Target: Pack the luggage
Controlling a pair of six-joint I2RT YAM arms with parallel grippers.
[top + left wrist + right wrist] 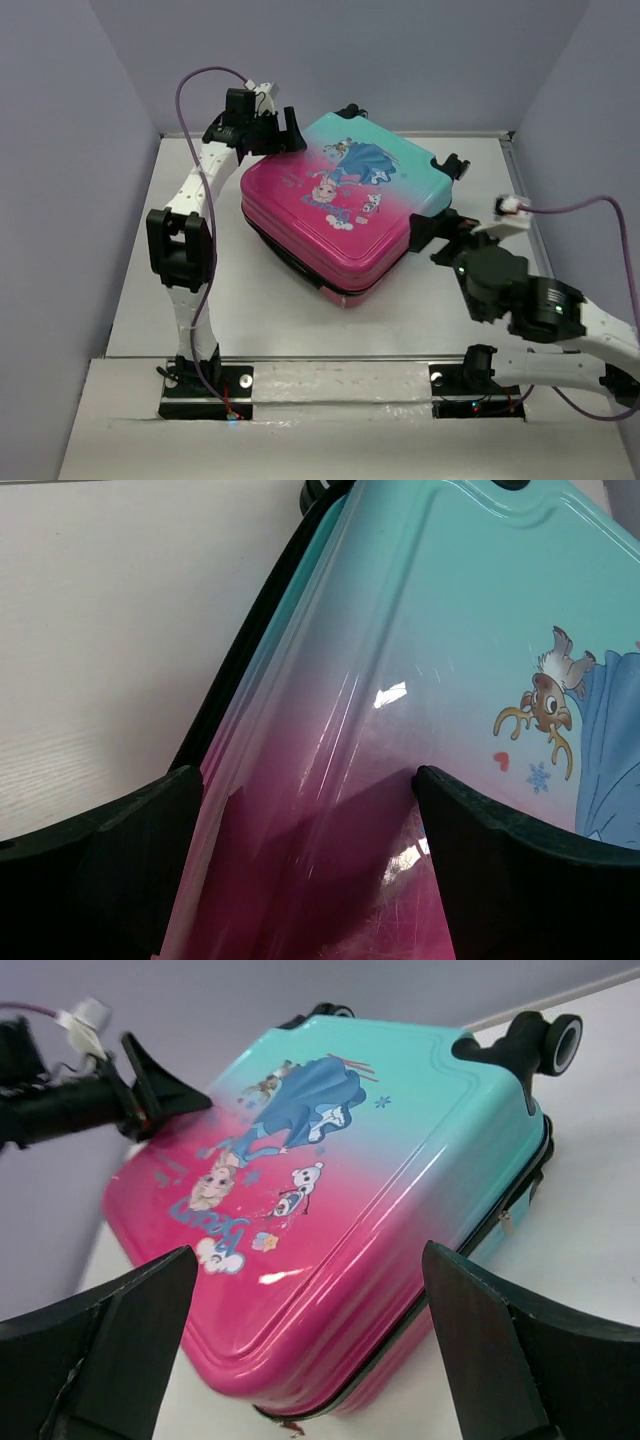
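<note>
Currently the luggage [345,215] lies flat, lid up, mid-tabletop [250,310]. Fingers apart, the left end effector [283,135] straddles its far-left edge; the right end effector [436,238], likewise apart, flanks it. Risk: the glossy shell may skid if pushed.

Top camera overlooks the luggage [345,215] from high up; left wrist looks down close above its left edge; right wrist faces it from farther right; all share its top.
</note>
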